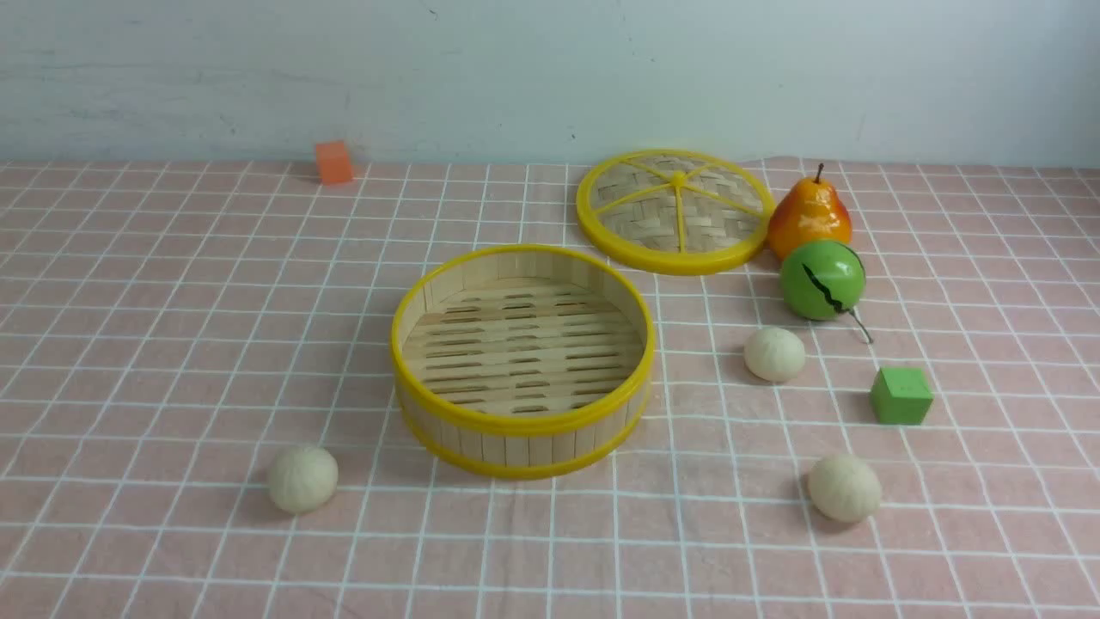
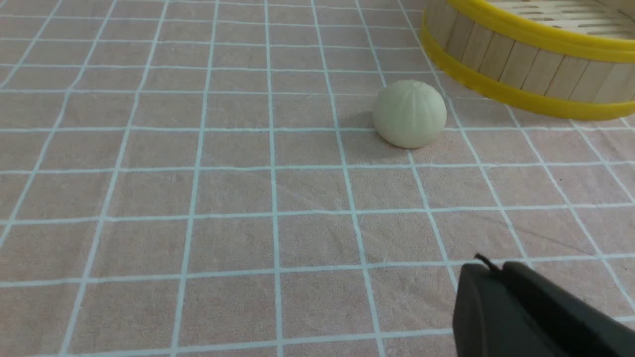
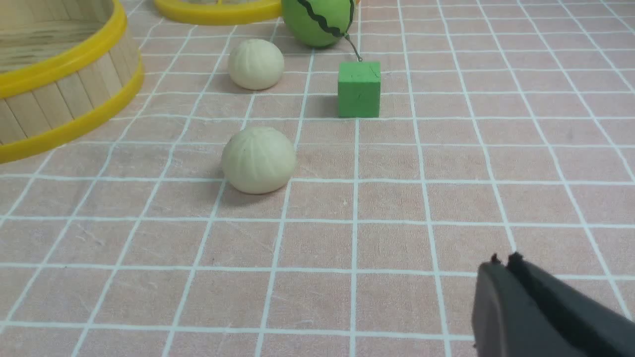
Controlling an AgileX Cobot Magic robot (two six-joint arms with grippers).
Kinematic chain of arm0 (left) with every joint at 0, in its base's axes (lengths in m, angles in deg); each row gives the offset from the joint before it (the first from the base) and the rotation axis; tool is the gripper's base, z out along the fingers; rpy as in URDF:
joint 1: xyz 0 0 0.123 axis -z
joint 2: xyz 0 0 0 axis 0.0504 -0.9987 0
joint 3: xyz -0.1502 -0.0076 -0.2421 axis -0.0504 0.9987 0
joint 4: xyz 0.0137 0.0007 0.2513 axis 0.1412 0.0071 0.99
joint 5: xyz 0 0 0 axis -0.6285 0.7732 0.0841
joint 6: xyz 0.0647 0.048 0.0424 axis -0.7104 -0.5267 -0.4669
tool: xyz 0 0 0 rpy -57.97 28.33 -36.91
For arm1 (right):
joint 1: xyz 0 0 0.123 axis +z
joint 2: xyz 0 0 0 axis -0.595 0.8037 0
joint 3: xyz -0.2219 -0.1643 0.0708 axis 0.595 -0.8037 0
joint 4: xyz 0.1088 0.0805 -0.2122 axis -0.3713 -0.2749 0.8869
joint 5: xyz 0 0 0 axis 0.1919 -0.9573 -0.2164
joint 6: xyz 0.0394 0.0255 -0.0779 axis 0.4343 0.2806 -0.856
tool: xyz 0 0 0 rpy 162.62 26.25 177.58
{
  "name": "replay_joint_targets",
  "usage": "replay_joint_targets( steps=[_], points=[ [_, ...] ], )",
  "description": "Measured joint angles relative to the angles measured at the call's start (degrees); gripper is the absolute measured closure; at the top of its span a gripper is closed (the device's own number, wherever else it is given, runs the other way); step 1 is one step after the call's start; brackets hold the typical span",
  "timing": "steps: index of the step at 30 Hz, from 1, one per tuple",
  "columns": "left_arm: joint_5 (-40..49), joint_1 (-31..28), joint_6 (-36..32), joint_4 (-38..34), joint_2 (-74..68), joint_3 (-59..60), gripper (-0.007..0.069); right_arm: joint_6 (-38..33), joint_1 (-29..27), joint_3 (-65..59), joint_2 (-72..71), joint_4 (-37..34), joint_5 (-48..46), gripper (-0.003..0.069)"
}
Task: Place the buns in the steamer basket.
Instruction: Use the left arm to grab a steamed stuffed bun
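Front view: no arms in shot, so gripper state can't be read here. Steamer basket (image 1: 517, 425) sits mid-cloth, upright, nothing in it yet. All 3 buns are outside it, on the checked cloth (image 1: 172, 344). Left bun (image 1: 302, 478) lies off the basket's left-front side, near but not touching. Near right bun (image 1: 845, 487) and far right bun (image 1: 774, 353) are on the basket's right, well apart from it. The green cube (image 1: 901, 395) lies between those two but further right. Lid (image 1: 675, 212), pear (image 1: 808, 219) and green ball (image 1: 822, 279) are behind on the right; orange cube (image 1: 333, 162) is at the back left.

Left wrist view: left gripper (image 2: 498, 271) has jaws pressed together w/ nothing held. Left bun (image 2: 409, 120) lies ahead of the tips, clear of them, w/ the basket wall (image 2: 521, 59) just beyond it. The bun is round, so no long axis to line up with; approach angle is free.

Right wrist view: right gripper (image 3: 506, 265) is also closed on nothing. Near right bun (image 3: 258, 159) is ahead and off to the basket side of the tips. Far right bun (image 3: 255, 64) is further on, beside the green cube (image 3: 359, 89) and near the green ball (image 3: 317, 20).

Judgement: task not begun. The left arm is nearer the left bun and the right arm nearer the other 2. Whichever goes first must open up, then reach fwd and down.
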Motion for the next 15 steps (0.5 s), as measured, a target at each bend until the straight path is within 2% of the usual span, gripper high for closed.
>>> replay_joint_targets(
  steps=[15],
  points=[
    [0.00, 0.00, 0.00, 0.00, 0.00, 0.00, 0.0585, 0.00, 0.00, 0.00, 0.00, 0.00, 0.00, 0.0648]
  ],
)
